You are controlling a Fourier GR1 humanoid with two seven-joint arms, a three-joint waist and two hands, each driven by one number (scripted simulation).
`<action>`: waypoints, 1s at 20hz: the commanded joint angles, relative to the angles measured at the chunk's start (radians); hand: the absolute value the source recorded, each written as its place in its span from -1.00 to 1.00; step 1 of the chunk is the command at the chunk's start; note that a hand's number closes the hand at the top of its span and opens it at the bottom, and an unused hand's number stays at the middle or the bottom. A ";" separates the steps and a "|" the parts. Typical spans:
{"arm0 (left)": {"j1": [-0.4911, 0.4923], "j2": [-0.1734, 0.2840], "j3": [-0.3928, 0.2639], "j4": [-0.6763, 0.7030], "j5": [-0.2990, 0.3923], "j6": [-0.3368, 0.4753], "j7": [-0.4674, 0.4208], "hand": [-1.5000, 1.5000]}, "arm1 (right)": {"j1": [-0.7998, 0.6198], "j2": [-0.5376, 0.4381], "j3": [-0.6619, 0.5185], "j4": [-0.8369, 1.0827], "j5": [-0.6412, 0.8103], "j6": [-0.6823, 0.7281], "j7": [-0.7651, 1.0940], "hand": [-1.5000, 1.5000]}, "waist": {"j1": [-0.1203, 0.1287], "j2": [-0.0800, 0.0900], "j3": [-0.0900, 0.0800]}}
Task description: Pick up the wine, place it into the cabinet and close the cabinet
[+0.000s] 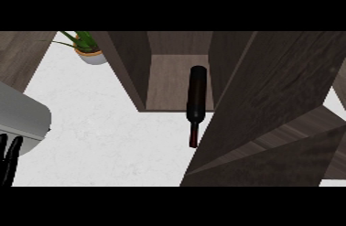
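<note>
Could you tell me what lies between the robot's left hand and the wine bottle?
In the head view, only bare white counter lies between the left hand, at the lower left edge, and the wine bottle lying half inside the cabinet.

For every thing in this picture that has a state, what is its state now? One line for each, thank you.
wine bottle: lying down, body on the cabinet floor, neck sticking out over the counter, held by no hand.
cabinet: open.
cabinet door: swung open, at the right of the bottle.
left hand: open, resting at the left edge.
potted plant: upright on the counter.
</note>
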 commanded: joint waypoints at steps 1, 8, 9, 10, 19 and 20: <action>0.041 0.031 0.059 -0.026 0.036 -0.041 0.025 -1.00 | -0.056 0.008 0.243 -0.064 0.123 -0.142 0.007 1.00 | 0.003 -0.003 -0.001; 0.026 0.072 0.167 0.018 0.104 -0.129 0.071 -1.00 | -0.153 0.007 0.305 -0.005 0.208 -0.276 -0.019 1.00 | 0.004 -0.003 -0.002; 0.015 0.055 0.149 0.012 0.099 -0.122 0.071 -1.00 | -0.226 0.007 0.277 0.011 0.204 -0.308 0.006 1.00 | 0.008 0.000 -0.002; 0.021 0.030 0.123 0.005 0.074 -0.101 0.059 -1.00 | -0.217 0.007 0.323 0.062 0.242 -0.335 -0.045 1.00 | 0.005 -0.001 -0.001; -0.064 0.033 0.177 0.063 0.145 -0.172 0.133 -1.00 | -0.527 0.001 0.226 0.178 0.235 -0.502 0.026 1.00 | 0.017 0.007 -0.003; -0.040 0.032 0.193 0.050 0.148 -0.197 0.123 -1.00 | -0.536 0.001 0.201 0.188 0.197 -0.520 0.017 1.00 | 0.026 0.007 -0.002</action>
